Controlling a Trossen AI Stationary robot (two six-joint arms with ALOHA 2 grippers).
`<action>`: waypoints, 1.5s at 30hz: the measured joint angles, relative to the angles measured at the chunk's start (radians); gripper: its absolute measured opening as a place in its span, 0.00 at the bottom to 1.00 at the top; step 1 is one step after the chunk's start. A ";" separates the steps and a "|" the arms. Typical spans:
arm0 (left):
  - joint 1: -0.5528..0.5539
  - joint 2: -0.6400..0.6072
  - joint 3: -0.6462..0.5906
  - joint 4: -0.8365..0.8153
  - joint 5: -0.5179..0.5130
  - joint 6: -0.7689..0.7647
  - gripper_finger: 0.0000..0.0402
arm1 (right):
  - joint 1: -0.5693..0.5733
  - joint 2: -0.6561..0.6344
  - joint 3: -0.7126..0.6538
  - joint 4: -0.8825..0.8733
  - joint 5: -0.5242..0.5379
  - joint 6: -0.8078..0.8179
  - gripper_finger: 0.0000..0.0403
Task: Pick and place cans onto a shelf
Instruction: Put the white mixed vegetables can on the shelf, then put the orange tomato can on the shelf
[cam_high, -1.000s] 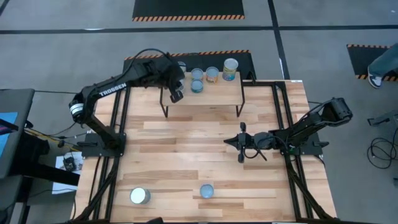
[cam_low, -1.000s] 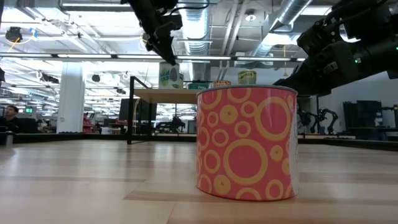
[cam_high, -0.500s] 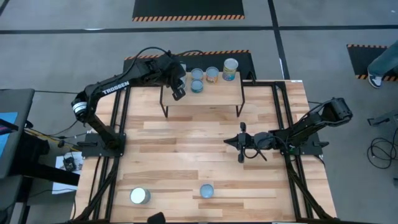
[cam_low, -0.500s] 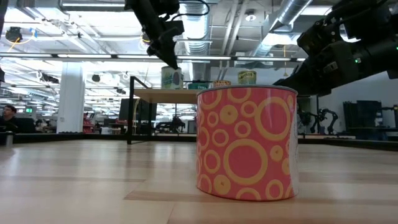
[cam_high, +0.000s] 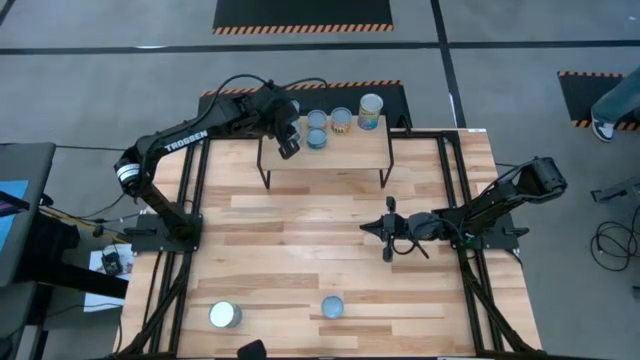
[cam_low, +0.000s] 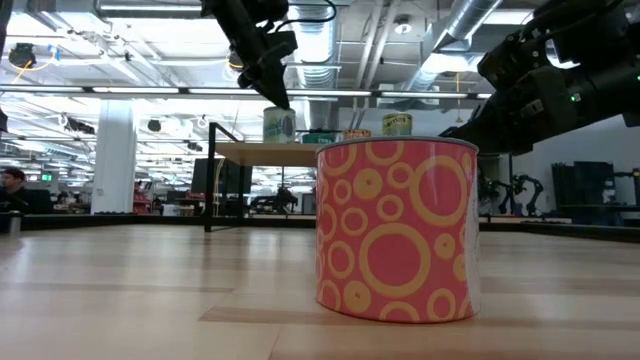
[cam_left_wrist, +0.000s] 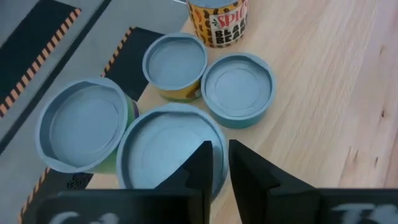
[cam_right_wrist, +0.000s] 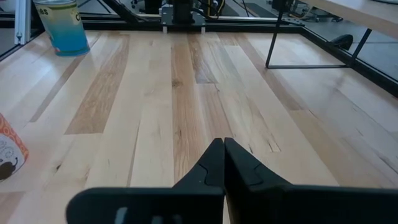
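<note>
I hold the left gripper (cam_high: 288, 148) above the cans (cam_high: 317, 139) clustered on the shelf (cam_high: 350, 150), jaws nearly together, gripping nothing. Right gripper (cam_high: 388, 228) waits clenched. Next: fetch the cans (cam_high: 225, 315) on the tabletop (cam_high: 300, 250).

You are in a robotics lab or industrial test hall, not a home. Take the wooden bench (cam_high: 330, 250) as landmark: around it lies bare grey concrete floor (cam_high: 100, 60) with black-and-orange hazard-striped mats (cam_high: 303, 14) beyond its far edge. Beyond the bench, the low view shows an open hall with exposed silver ducting (cam_low: 470, 25), strip lights, white columns (cam_low: 113, 155), and other robot arms (cam_low: 520, 190) standing far behind.
</note>
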 joint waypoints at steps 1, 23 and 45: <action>0.000 0.000 0.000 0.000 0.000 0.005 0.11 | 0.000 0.000 0.000 0.000 0.000 0.000 0.03; 0.000 0.000 0.000 -0.009 -0.059 0.043 0.17 | 0.000 0.000 0.000 0.000 0.000 0.000 0.03; -0.212 -0.397 -0.401 0.418 -0.001 0.114 0.17 | 0.000 0.000 0.000 -0.033 0.000 0.003 0.02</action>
